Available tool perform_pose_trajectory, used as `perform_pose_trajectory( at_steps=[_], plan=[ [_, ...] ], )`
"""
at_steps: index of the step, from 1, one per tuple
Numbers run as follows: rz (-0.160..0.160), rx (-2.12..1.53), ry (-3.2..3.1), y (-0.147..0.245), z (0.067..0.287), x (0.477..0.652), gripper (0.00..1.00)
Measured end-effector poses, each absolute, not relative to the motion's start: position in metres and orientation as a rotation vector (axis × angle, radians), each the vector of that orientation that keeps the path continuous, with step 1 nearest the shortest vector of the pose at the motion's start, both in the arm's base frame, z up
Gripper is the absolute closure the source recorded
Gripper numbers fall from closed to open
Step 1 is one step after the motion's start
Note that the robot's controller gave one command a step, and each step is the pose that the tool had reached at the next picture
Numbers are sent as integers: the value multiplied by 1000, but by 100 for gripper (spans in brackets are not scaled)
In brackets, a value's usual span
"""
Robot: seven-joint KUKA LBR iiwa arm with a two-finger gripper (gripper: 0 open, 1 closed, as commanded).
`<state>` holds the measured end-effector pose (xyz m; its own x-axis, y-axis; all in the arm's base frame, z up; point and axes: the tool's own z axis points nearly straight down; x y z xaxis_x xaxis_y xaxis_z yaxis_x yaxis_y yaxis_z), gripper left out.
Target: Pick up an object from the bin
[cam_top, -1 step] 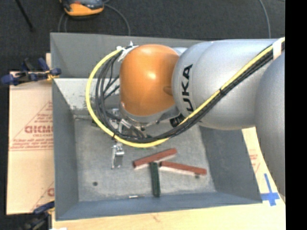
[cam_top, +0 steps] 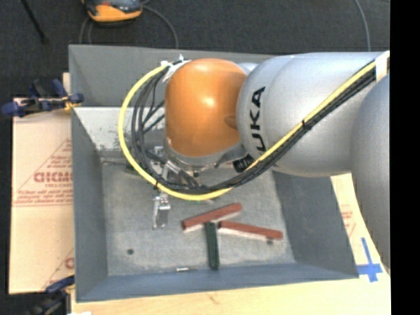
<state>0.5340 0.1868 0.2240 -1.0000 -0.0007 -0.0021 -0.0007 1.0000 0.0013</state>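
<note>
– Grey bin (cam_top: 88, 195), gripper (cam_top: 160, 214) low over bare floor, left of centre. Open or closed? Can't tell, honestly.
– Same. Just right of it, toward the front wall: one reddish-brown stick (cam_top: 211, 216), a second reddish-brown stick (cam_top: 252, 230), plus a dark green stick (cam_top: 211, 247) pointing at the front edge. Rough T shape. Near the gripper, not touching.
</note>
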Motion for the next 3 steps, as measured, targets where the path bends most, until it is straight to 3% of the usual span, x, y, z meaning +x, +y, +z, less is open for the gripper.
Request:
perform_pose_trajectory(
  at_steps=[1,2,3],
  plan=[
    [4,-102,3130,173,192,536,0],
    [2,-413,3108,126,136,537,0],
    [-1,-512,3101,100,115,542,0]
  ],
)
